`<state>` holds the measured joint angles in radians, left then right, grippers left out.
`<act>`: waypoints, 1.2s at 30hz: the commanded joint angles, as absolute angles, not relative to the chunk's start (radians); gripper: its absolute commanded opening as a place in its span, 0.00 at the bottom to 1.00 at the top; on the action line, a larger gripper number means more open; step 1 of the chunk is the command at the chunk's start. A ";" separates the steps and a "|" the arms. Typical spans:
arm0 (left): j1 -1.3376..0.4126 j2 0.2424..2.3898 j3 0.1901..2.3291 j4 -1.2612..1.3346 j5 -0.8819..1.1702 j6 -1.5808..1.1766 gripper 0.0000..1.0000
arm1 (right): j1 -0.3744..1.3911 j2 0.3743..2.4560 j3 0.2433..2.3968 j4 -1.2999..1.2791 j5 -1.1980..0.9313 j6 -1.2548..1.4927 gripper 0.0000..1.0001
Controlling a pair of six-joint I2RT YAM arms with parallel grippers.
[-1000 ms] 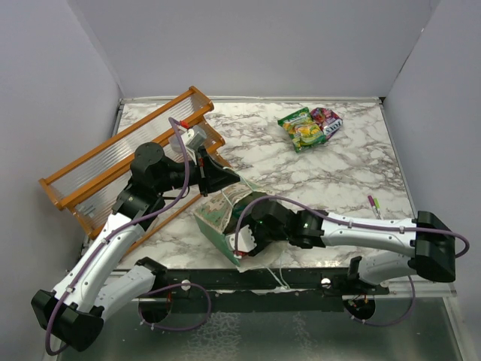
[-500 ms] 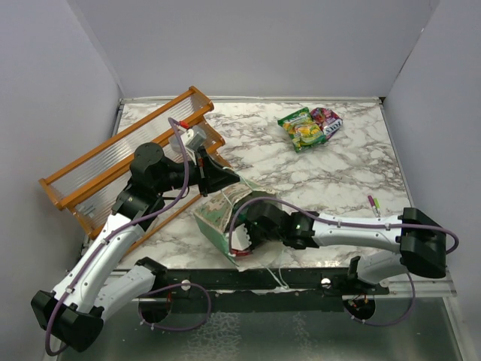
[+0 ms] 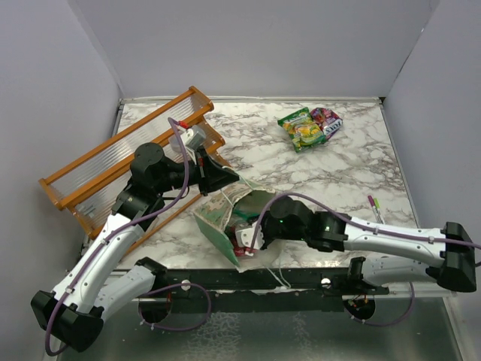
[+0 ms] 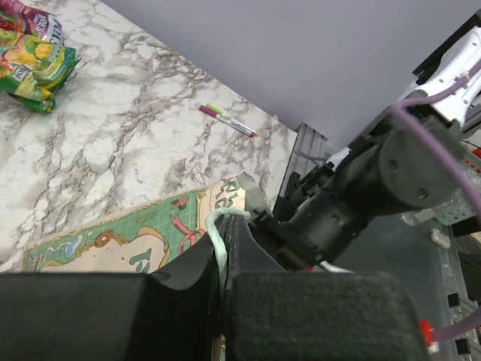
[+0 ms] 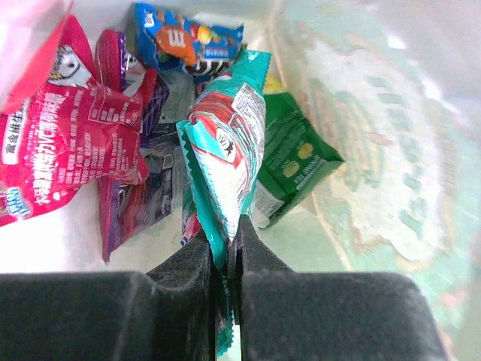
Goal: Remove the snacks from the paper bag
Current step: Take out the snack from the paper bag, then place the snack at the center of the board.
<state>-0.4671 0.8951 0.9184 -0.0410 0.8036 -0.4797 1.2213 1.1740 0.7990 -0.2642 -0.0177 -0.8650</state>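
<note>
The mint-green paper bag lies on its side near the table's front edge, its mouth toward the right arm. My left gripper is shut on one of the bag's string handles and holds it up. My right gripper is in the bag's mouth, shut on a teal snack packet. Inside the bag lie a pink-red packet, a purple one, a green one and a blue one. Two snacks, green and purple, lie on the table at the back right.
An orange wooden rack stands along the left side, behind my left arm. A pink-capped pen lies at the right, beyond my right arm. The other string handle trails over the front edge.
My right arm pushed a little deeper into the bag, then drew back to the right, with its gripper tip still in the bag's mouth. The left arm has not moved.
</note>
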 commanded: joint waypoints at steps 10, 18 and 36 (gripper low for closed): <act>-0.467 0.875 0.966 -0.124 0.543 -0.445 0.00 | 1.227 0.718 0.887 -0.323 -0.259 -0.816 0.01; -0.466 0.869 0.976 -0.149 0.467 -0.442 0.00 | 1.227 0.534 0.921 -0.249 -0.187 -0.763 0.01; -0.467 0.855 0.969 -0.154 0.475 -0.455 0.00 | 1.077 0.948 0.779 0.548 0.723 -0.621 0.01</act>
